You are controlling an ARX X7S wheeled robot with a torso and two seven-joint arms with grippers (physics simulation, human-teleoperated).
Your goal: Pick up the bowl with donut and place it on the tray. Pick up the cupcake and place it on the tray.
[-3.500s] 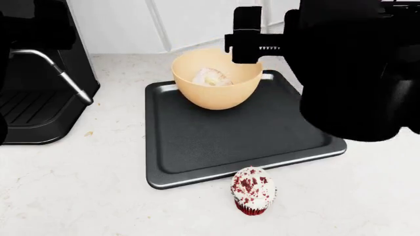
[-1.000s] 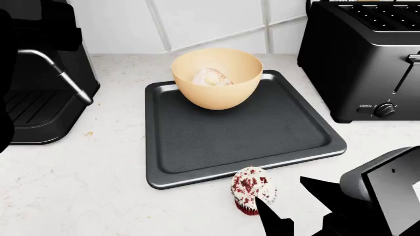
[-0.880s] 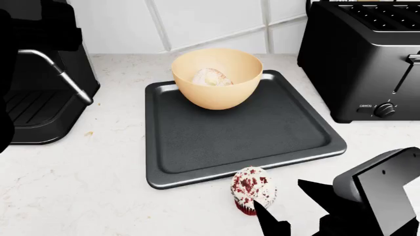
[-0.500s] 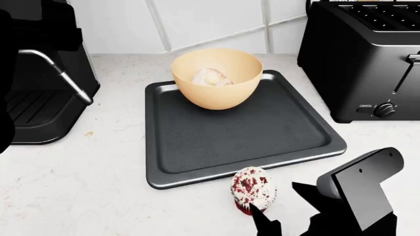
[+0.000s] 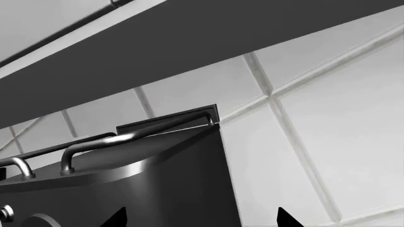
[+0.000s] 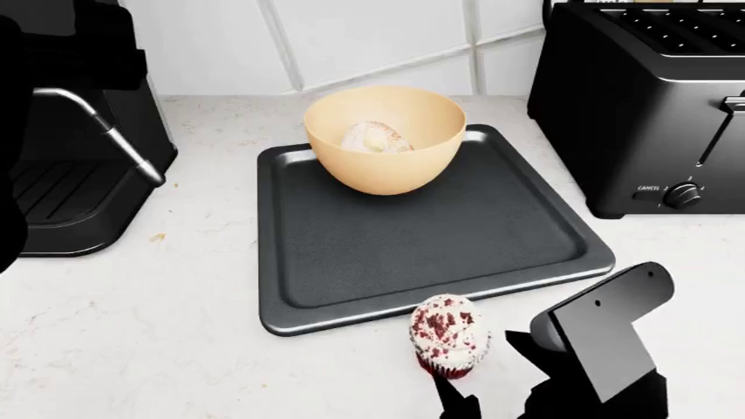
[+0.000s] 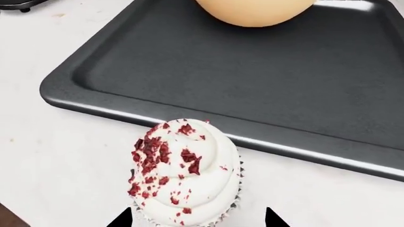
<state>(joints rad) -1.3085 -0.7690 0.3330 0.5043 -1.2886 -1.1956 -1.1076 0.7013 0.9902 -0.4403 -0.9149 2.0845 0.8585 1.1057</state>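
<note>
Cupcake (image 7: 184,174) between right claw (image 7: 197,218) tips

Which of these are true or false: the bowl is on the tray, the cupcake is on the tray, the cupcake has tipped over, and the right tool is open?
1. The round tan-yellow bowl sits on the flat dark grey metal tray. True.
2. The red-wrapped, white-frosted cupcake is on the tray. False: it stands on the white counter beside the rim.
3. The cupcake has tipped over. False: upright.
4. The right tool is open around the cupcake. True.
</note>
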